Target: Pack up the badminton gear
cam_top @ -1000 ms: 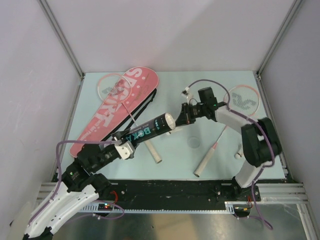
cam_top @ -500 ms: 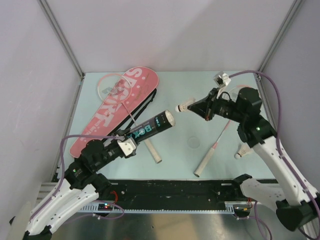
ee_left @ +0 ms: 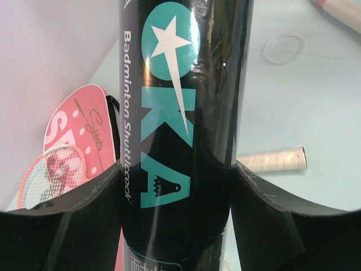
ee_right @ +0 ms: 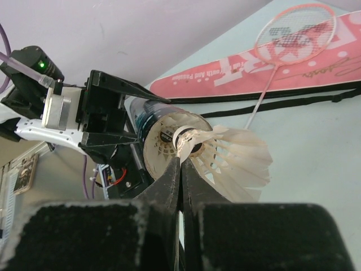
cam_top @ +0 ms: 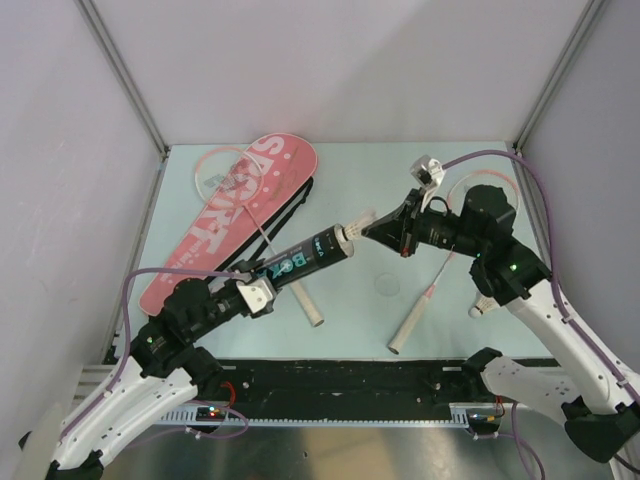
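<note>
My left gripper (cam_top: 256,292) is shut on the lower end of the black printed tube (cam_top: 305,260), holding it tilted above the table with its open mouth up and right; the tube fills the left wrist view (ee_left: 180,113). My right gripper (cam_top: 378,230) is shut on a white feather shuttlecock (cam_top: 360,221) by its feathers, cork end at the tube's mouth (ee_right: 163,141); the shuttlecock shows close in the right wrist view (ee_right: 228,155). A second shuttlecock (cam_top: 483,303) lies at the right. One pink racket (cam_top: 222,168) lies on the pink case (cam_top: 235,220). The other racket (cam_top: 425,300) lies under my right arm.
A small clear ring (cam_top: 388,284) lies on the pale blue table between the two racket handles. The first racket's white handle (cam_top: 308,305) points toward the near edge. Grey walls and metal posts close in the table on three sides.
My right gripper has moved up, carrying the shuttlecock from open air to the tube's mouth. The left gripper has kept the tube in place to meet it.
</note>
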Robot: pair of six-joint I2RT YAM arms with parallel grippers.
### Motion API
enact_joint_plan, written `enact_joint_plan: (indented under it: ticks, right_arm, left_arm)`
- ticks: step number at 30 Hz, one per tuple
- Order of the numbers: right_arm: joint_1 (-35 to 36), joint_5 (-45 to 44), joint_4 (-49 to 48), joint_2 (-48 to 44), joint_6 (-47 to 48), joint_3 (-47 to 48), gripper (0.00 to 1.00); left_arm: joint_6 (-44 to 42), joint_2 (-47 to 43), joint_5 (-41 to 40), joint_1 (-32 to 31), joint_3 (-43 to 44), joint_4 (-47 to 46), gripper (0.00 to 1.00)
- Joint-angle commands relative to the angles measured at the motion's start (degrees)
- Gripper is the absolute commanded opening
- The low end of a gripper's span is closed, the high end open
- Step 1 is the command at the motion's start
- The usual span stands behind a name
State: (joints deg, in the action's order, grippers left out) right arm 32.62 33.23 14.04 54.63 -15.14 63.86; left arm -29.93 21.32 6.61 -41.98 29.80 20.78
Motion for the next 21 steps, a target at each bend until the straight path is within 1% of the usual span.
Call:
enact_joint_plan:
  ticks: [1,6,10,14,21]
  right_arm:
    - [2.2,0.7,-1.6,1.4,0.2,0.5,0.0]
    - [5.3,2.0,-2.1,3.2,-0.4,-0.3,0.0]
    - [8.0,2.8,-6.2,3.8,-2.5,-2.9,0.0]
    - [10.1,2.5,-7.7,5.4,-3.3,-3.3,0.0]
    - [12.3,2.6,-9.3,7.9,-5.2,-3.6,0.07]
  left_arm:
    - [0.7,-0.3,2.7,0.0,2.5,-3.0,0.0]
    - [0.2,-0.8,5.1,0.0,2.3,-3.1,0.0]
    - [0.2,-0.9,6.3,0.0,2.6,-3.1,0.0]
    - [0.1,-1.1,6.6,0.0,2.8,-3.2,0.0]
    - [0.0,-1.4,6.8,0.0,2.9,-3.2,0.0]
